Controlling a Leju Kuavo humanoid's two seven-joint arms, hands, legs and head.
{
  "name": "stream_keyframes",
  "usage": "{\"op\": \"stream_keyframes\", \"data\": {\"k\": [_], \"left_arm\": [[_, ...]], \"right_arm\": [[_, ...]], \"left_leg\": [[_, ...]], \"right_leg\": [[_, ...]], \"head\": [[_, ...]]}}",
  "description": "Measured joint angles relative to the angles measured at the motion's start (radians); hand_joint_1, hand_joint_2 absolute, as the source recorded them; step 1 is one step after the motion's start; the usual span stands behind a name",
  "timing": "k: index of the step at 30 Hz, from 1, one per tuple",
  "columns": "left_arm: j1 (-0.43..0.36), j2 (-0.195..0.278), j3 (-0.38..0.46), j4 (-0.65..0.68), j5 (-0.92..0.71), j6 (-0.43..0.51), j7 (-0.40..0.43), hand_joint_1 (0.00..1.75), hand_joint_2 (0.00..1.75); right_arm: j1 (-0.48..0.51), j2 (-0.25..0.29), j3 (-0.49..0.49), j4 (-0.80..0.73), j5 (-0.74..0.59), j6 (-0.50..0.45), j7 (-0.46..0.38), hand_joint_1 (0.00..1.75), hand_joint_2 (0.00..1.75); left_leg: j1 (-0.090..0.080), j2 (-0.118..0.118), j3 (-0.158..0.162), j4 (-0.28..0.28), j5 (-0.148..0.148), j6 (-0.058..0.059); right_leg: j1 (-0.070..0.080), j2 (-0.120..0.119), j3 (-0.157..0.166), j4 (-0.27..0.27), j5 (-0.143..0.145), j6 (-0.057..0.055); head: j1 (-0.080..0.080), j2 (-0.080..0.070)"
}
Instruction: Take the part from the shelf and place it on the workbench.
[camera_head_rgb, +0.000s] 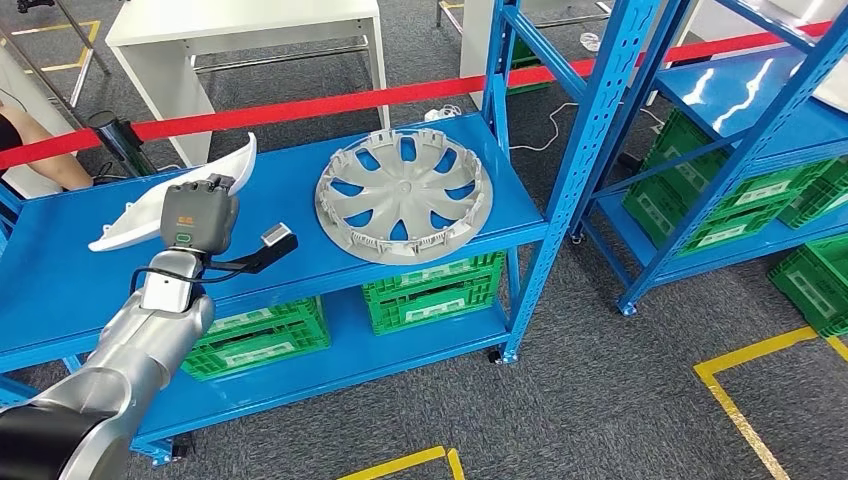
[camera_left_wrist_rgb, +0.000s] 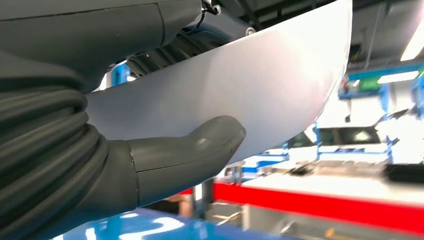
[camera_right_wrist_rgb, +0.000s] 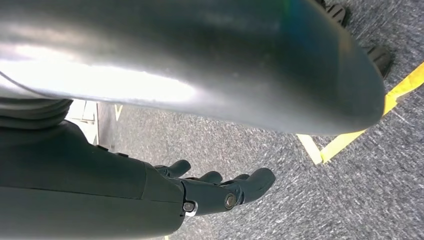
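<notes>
- the left hand (camera_head_rgb: 198, 212) was over the blue shelf (camera_head_rgb: 300, 250), its fingers grasping a white curved part (camera_head_rgb: 225, 170).
- in the left wrist view the thumb (camera_left_wrist_rgb: 190, 150) pressed against the smooth face of the part (camera_left_wrist_rgb: 260, 85), with darker fingers on its far side.
- the part lay along the left end of the upper shelf board; whether it touched the board or was just above it could not be told.
- a grey wheel cover (camera_head_rgb: 404, 194) lay flat on the same board, to the right of the part and apart from it.
- green crates (camera_head_rgb: 435, 290) sat on the lower shelf board.
- a red tape (camera_head_rgb: 350, 100) ran behind the shelf, and a white table (camera_head_rgb: 245, 25) stood beyond it.
- a second blue shelf (camera_head_rgb: 760, 110) stood to the right, with more green crates (camera_head_rgb: 740, 190) on it.
- the right hand (camera_right_wrist_rgb: 220, 190) hung over grey carpet (camera_right_wrist_rgb: 300, 200) with a yellow floor line (camera_right_wrist_rgb: 350, 140); its fingers were loosely curled and held nothing, and whether they were released or clenched could not be told.
</notes>
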Motion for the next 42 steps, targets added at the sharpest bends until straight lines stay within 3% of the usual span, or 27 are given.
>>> {"op": "stream_keyframes", "data": {"k": [5, 10, 12, 15, 17, 20, 25, 31, 33, 38, 40, 42], "left_arm": [[-0.003, -0.036, 0.063, -0.108, 0.036, 0.006, -0.14, 1.75, 1.75], [-0.009, -0.105, 0.189, -0.202, 0.296, -0.004, -0.483, 1.75, 1.75], [-0.014, -0.138, 0.239, -0.209, 0.451, -0.07, -0.615, 1.75, 1.75], [0.012, -0.168, 0.248, -0.287, 0.833, -0.337, -0.727, 1.75, 1.75], [0.049, -0.175, 0.214, -0.38, 1.086, -0.512, -0.741, 1.75, 1.75], [0.093, -0.184, 0.156, -0.502, 1.292, -0.661, -0.746, 1.75, 1.75], [0.121, -0.232, 0.098, -0.618, 1.453, -0.88, -0.746, 1.75, 1.75], [0.136, -0.288, 0.093, -0.651, 1.545, -1.155, -0.746, 1.75, 1.75], [0.147, -0.301, 0.093, -0.66, 1.545, -1.198, -0.746, 1.75, 1.75], [0.164, -0.335, 0.093, -0.679, 1.504, -1.232, -0.746, 1.75, 1.75], [0.164, -0.351, 0.092, -0.681, 1.498, -1.239, -0.746, 1.75, 1.75], [0.167, -0.361, 0.092, -0.679, 1.499, -1.252, -0.746, 1.75, 1.75]], "right_arm": [[0.004, 0.0, 0.0, 0.0, 0.005, 0.003, 0.0, 0.0, 0.0], [0.006, 0.0, -0.001, 0.0, 0.008, 0.011, 0.0, 0.0, 0.0], [0.006, 0.0, -0.001, 0.0, 0.009, 0.016, 0.0, 0.0, 0.0], [0.007, 0.0, -0.002, 0.0, 0.006, 0.027, 0.0, 0.0, 0.0], [0.009, 0.0, -0.005, 0.0, -0.005, 0.031, 0.0, 0.0, 0.0], [0.014, 0.0, -0.017, 0.0, -0.028, 0.031, 0.0, 0.0, 0.0], [0.02, 0.002, -0.042, 0.0, -0.04, 0.017, 0.0, 0.0, 0.0], [0.026, 0.011, -0.046, 0.0, -0.006, 0.01, 0.0, 0.0, 0.0], [0.027, 0.012, -0.046, 0.0, 0.001, 0.011, 0.0, 0.0, 0.0], [0.026, 0.015, -0.046, 0.0, 0.004, 0.017, 0.0, 0.0, 0.0], [0.024, 0.015, -0.046, 0.0, -0.004, 0.022, 0.0, 0.0, 0.0], [0.023, 0.015, -0.047, 0.0, -0.012, 0.027, 0.0, 0.0, 0.0]], "left_leg": [[0.0, 0.0, 0.0, 0.0, 0.0, 0.0], [0.0, 0.0, 0.0, 0.0, 0.0, 0.0], [0.0, 0.0, 0.0, 0.0, 0.0, 0.0], [0.0, 0.0, 0.001, 0.0, 0.0, 0.001], [0.0, 0.001, 0.001, 0.0, 0.0, 0.001], [0.0, -0.001, 0.0, 0.0, 0.0, 0.001], [0.0, -0.002, 0.0, 0.0, -0.001, 0.002], [-0.001, -0.001, 0.001, 0.0, -0.002, 0.003], [-0.001, -0.001, 0.0, 0.001, -0.002, 0.004], [-0.001, 0.001, 0.011, -0.018, 0.01, 0.026], [0.007, 0.005, 0.022, -0.041, 0.025, 0.032], [0.007, 0.009, 0.021, -0.042, 0.029, 0.034]], "right_leg": [[0.0, 0.0, 0.0, 0.0, 0.0, 0.0], [0.0, 0.0, 0.0, 0.0, 0.0, 0.0], [0.0, 0.0, 0.001, 0.0, 0.0, 0.0], [-0.001, 0.001, 0.001, -0.001, 0.0, 0.001], [0.0, 0.001, 0.001, -0.001, 0.0, 0.001], [0.0, 0.0, 0.001, -0.001, 0.0, 0.001], [0.0, -0.001, 0.002, -0.002, 0.0, 0.001], [0.0, -0.001, 0.002, -0.003, 0.0, 0.001], [-0.001, -0.001, 0.003, -0.004, 0.001, 0.002], [-0.005, -0.001, 0.008, -0.012, 0.005, 0.019], [-0.002, -0.002, -0.013, 0.039, -0.029, 0.022], [-0.003, -0.003, -0.068, 0.161, -0.093, 0.026]], "head": [[0.0, 0.0], [0.0, 0.0], [0.0, 0.0], [0.0, 0.0], [0.0, 0.0], [0.0, 0.0], [0.0, 0.0], [0.0, 0.0], [0.0, 0.0], [0.0, 0.0], [0.002, 0.0], [0.004, 0.0]]}}
